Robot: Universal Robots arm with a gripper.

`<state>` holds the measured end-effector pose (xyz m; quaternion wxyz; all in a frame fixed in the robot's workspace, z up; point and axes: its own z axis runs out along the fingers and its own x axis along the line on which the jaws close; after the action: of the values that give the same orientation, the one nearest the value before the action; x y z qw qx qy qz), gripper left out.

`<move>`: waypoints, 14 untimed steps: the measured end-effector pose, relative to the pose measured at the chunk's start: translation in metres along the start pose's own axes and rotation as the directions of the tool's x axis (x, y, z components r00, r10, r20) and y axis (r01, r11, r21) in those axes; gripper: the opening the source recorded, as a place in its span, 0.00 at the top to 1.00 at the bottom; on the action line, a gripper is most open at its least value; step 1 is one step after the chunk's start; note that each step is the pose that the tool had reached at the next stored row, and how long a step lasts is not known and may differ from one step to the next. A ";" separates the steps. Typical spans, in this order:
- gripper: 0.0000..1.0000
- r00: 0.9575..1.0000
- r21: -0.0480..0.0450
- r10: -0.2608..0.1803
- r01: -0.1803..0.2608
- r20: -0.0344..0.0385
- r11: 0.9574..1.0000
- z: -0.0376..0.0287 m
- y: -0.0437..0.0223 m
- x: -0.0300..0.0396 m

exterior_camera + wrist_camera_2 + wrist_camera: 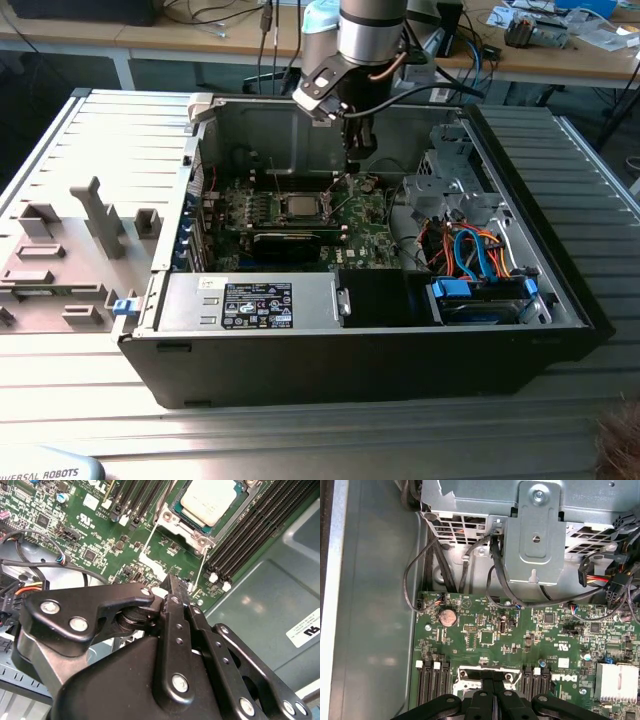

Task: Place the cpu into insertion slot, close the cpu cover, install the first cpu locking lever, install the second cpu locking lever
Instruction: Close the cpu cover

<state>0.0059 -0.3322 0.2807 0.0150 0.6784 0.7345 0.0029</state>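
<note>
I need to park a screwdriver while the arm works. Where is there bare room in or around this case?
Free: the ribbed table in front of the computer case. Crowded: the drive cage with its cables, and the board under the gripper.

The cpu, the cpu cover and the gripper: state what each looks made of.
The cpu: a metal top, it seems, pale silver-grey with a dull, even sheen. The cpu cover: thin sheet metal by its look, bright and silvery, catching light along its edge. The gripper: black links with a satin gloss and silver screw heads. Whether they are painted metal or hard plastic, the look leaves open.
</note>
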 end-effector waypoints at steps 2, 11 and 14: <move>0.89 1.000 0.000 0.000 0.000 0.000 1.000 0.0000 0.0009 0.0001; 0.89 1.000 0.000 0.000 0.000 0.002 1.000 0.0002 0.0121 0.0049; 0.89 1.000 0.000 0.000 0.000 0.002 1.000 0.0002 0.0137 0.0060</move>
<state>0.0191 -0.3252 0.2807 0.0157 0.6784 0.7345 0.0022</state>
